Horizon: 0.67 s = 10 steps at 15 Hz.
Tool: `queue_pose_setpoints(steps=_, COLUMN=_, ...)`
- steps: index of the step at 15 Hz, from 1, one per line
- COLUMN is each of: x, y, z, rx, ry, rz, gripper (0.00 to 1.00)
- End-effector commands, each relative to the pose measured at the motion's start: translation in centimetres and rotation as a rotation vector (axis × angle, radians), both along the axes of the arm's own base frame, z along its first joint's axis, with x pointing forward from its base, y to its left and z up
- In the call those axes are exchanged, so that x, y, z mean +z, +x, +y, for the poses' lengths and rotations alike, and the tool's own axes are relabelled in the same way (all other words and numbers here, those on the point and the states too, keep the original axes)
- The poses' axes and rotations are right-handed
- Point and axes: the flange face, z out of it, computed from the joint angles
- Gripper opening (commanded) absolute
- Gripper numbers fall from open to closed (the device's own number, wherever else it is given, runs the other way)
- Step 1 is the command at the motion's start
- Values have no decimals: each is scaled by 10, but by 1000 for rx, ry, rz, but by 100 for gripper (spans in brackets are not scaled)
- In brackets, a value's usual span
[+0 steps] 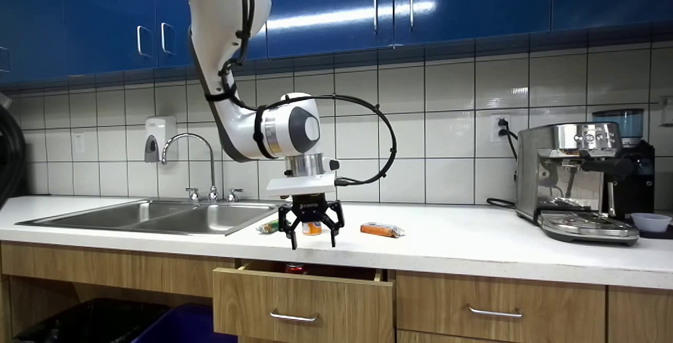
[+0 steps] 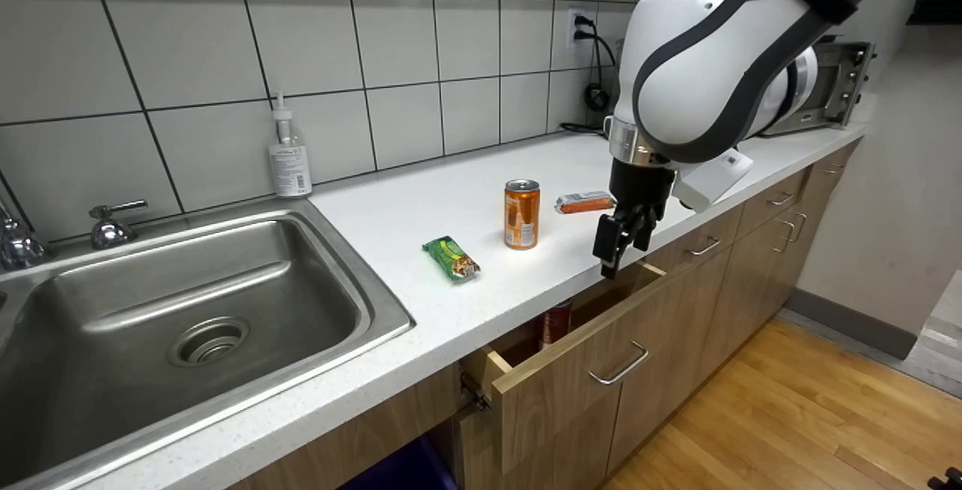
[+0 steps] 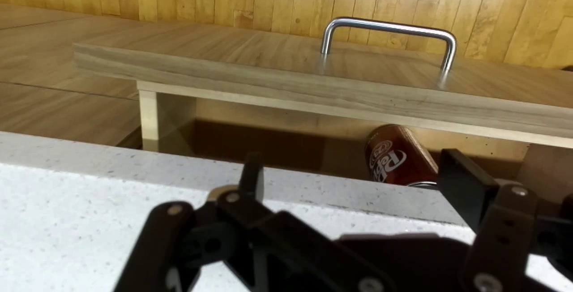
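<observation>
Fingers spread and empty, a Robotiq gripper [image 1: 314, 246] hangs by the pulled-out wooden drawer [image 1: 303, 296], where a misjudged descent could clip the near countertop edge [image 1: 473, 266].

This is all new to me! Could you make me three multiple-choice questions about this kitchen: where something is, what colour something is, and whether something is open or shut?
1. Where is the Dr Pepper can?
A) in the sink
B) in the drawer
C) on the coffee machine

2. What colour is the can on the counter?
A) blue
B) green
C) orange

3. How do the jaws stand?
A) open, holding nothing
B) shut, holding nothing
C) shut, holding something

Right letters:
1 B: the wrist view shows it inside, behind the drawer's front.
2 C: its orange side shows in both exterior views.
3 A: the fingers stand wide apart in the wrist view, with nothing gripped between them.
</observation>
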Motion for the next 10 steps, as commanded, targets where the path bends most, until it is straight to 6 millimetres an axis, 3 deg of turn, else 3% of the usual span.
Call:
queue_pose_setpoints(steps=1, x=-6, y=5, z=10, rx=17, ry=3, rz=-31, gripper=100)
queue_pose_setpoints(steps=10, x=-25, y=4, z=39, rx=24, ry=37, rz=-80, gripper=100)
